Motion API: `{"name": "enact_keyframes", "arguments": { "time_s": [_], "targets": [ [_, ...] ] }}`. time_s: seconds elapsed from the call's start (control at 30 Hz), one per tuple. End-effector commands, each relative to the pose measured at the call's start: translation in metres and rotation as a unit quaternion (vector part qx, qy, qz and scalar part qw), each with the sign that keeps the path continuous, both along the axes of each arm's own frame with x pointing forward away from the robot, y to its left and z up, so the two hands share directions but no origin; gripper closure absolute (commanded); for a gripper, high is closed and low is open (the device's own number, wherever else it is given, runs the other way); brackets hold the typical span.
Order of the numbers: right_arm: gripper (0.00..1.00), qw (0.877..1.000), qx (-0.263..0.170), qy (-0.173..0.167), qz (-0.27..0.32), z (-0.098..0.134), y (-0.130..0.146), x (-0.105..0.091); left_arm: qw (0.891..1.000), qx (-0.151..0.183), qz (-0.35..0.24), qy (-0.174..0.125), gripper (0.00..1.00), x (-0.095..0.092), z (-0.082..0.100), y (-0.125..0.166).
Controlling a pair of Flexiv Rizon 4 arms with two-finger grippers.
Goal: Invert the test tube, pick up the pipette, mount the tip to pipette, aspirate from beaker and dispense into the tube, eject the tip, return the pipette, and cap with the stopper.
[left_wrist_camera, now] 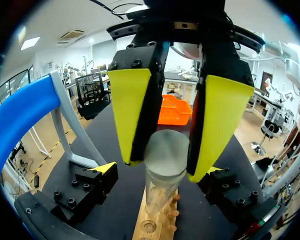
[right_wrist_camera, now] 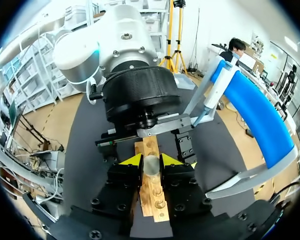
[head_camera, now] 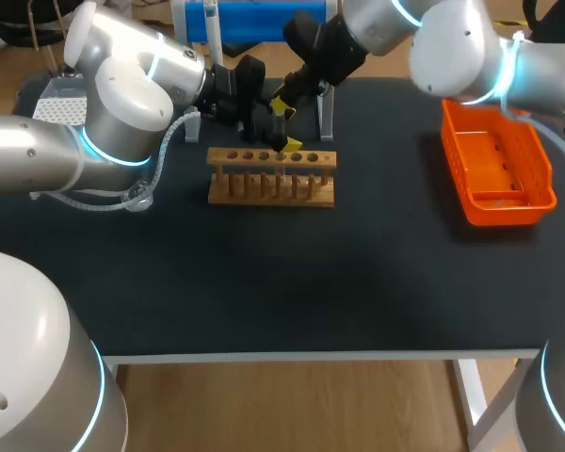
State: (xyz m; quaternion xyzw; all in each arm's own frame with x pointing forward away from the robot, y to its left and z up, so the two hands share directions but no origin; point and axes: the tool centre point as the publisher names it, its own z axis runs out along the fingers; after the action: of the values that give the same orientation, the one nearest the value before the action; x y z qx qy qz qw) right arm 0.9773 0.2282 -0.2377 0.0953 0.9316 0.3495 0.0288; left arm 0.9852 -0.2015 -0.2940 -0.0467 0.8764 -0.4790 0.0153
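Observation:
A clear test tube (left_wrist_camera: 165,160) stands in the wooden rack (head_camera: 271,188) with its rounded end down and a whitish stopper on top. My right gripper (right_wrist_camera: 151,161) is shut on the stopper, and its yellow tips press it from two sides. In the head view the right gripper (head_camera: 284,105) comes down at the rack's back from the upper right. My left gripper (left_wrist_camera: 165,165) is open, its black, yellow-tipped fingers wide apart lower down. The left gripper (head_camera: 275,132) reaches in from the left. The pipette (head_camera: 210,21) hangs on the blue stand (head_camera: 254,17) behind.
An orange basket (head_camera: 497,168) sits at the right of the black table (head_camera: 292,282). A white perforated box (head_camera: 61,108) and a small clear vessel (head_camera: 141,196) lie at the left under my left arm. The stand's leg (head_camera: 326,115) is just behind the rack.

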Motion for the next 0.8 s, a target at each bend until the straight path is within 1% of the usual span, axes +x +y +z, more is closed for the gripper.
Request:
{"name": "enact_keyframes", "arguments": {
  "time_s": [0.03,0.1,0.13,0.47,0.67,0.8],
  "targets": [
    [0.86,1.0,0.006,-0.009,-0.001,-0.017,-0.003,-0.007,1.0,0.002,-0.001,0.001,0.0,0.001,0.001,0.0],
    [0.34,1.0,0.008,-0.009,-0.002,-0.018,-0.004,-0.007,1.0,0.002,-0.001,0.001,0.0,0.001,0.001,0.0],
    [0.0,1.0,0.008,-0.01,-0.002,-0.019,-0.004,-0.007,1.0,0.002,-0.001,0.001,0.0,0.001,0.001,0.0],
    [0.0,0.999,0.026,-0.021,-0.003,-0.013,-0.01,-0.008,1.0,0.002,-0.001,0.001,0.0,0.001,0.001,0.0],
    [0.0,0.998,0.059,-0.026,0.001,-0.004,-0.015,-0.01,1.0,0.002,-0.001,0.001,0.0,0.001,0.001,0.0],
    [0.0,0.995,0.094,-0.026,0.011,0.003,-0.02,-0.011,1.0,0.002,-0.001,0.001,0.0,0.001,0.001,0.0]
  ]
}}
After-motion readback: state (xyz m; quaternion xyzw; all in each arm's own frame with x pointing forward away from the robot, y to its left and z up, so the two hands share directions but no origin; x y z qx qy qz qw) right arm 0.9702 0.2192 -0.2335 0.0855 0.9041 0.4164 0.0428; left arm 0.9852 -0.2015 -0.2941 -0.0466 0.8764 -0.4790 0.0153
